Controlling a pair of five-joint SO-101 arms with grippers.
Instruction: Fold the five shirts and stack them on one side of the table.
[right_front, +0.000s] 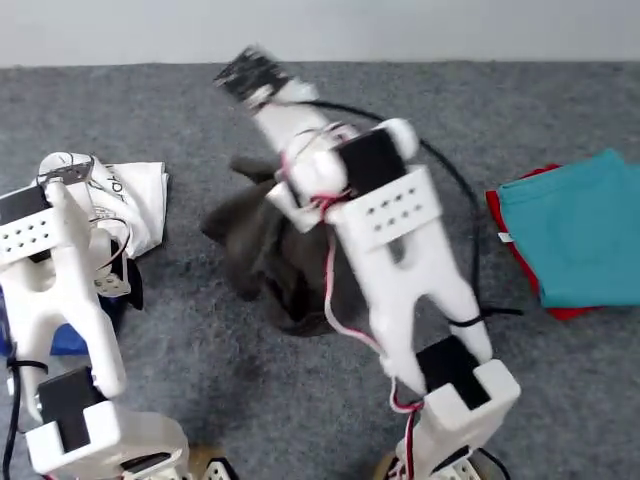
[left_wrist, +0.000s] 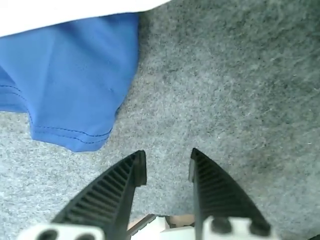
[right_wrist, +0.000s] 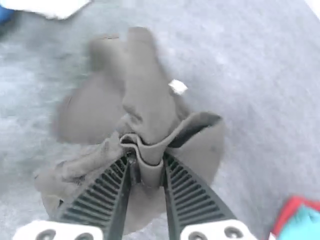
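Note:
A crumpled dark grey shirt lies mid-table. My right gripper is shut on a raised fold of this grey shirt; from above, the gripper sits over the cloth under the arm. At the left, a white shirt lies bunched, and a blue shirt peeks out beneath the left arm. My left gripper is open just above bare carpet, holding nothing, beside the blue shirt and the white shirt's edge. A folded teal shirt rests on a red one at the right.
The table is covered in grey carpet. A black cable loops behind the right arm toward the stack. The red and teal stack lies well to the right of the right gripper. Open carpet lies along the back and front middle.

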